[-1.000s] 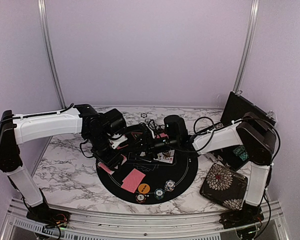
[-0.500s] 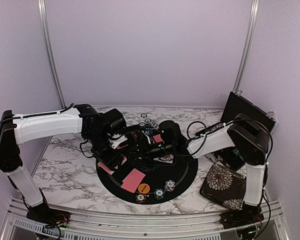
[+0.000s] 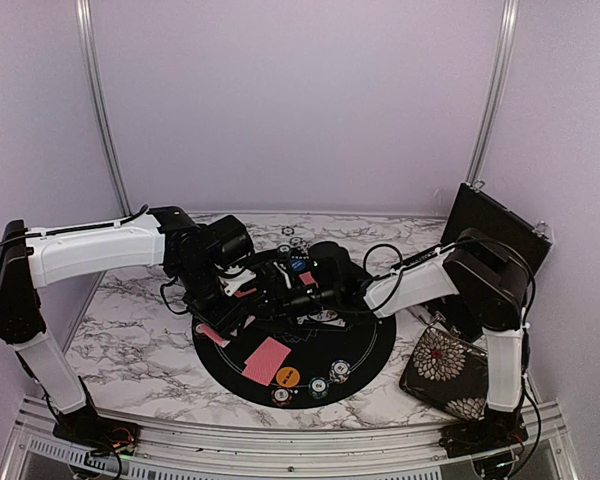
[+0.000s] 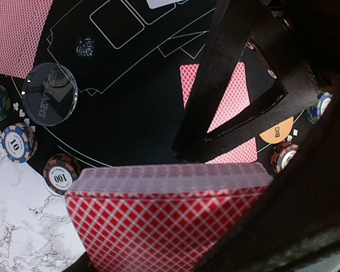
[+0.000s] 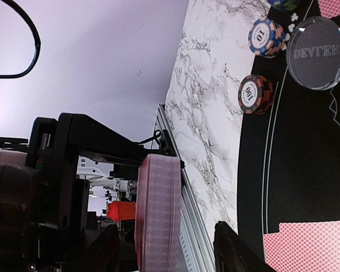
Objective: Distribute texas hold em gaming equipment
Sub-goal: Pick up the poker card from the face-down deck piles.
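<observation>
right gripper [image 5: 167,252] has slid left across the black mat [image 3: 365,345] in the last second, jaws narrowing but not yet closed. they straddle the deck of cards [image 4: 170,221], with gaps on both sides. left gripper [image 3: 238,302] clamps that deck above the mat. i read a card pull as next. dealing is partway, several dealt cards [image 3: 267,360] already down.
</observation>
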`<state>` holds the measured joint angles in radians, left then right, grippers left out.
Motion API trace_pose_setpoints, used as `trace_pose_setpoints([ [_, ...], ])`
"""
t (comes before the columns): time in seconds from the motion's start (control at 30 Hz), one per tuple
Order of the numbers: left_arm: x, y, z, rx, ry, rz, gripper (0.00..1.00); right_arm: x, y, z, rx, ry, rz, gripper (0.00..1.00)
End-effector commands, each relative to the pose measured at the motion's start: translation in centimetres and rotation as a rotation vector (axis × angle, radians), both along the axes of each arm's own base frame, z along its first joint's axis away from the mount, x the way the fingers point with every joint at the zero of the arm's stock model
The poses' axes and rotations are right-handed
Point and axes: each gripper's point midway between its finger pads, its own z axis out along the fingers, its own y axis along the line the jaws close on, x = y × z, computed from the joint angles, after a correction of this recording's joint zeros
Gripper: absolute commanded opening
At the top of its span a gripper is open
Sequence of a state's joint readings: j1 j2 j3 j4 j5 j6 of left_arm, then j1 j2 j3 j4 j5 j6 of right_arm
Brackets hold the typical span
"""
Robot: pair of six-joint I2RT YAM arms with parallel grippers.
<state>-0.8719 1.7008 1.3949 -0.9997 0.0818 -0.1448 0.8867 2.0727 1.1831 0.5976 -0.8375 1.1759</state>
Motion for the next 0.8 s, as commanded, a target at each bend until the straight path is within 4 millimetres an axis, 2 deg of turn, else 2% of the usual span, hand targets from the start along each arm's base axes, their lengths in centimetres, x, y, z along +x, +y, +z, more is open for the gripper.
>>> trace_pose_setpoints([
  [0.0,-0.1,-0.2,0.5,0.001,0.003,-0.02,0.44,0.0,1.0,1.0,0.03,-0.029,0.019,0.53],
  [0.53,0.0,-0.2,0.7,0.0,-0.003,-0.024,0.44,-0.4,1.1,-0.8,-0.026,-0.024,0.031,0.41],
  [0.77,-0.2,0.1,0.7,0.002,-0.004,-0.023,0.44,0.3,0.4,-1.4,-0.053,-0.032,0.0,0.38],
])
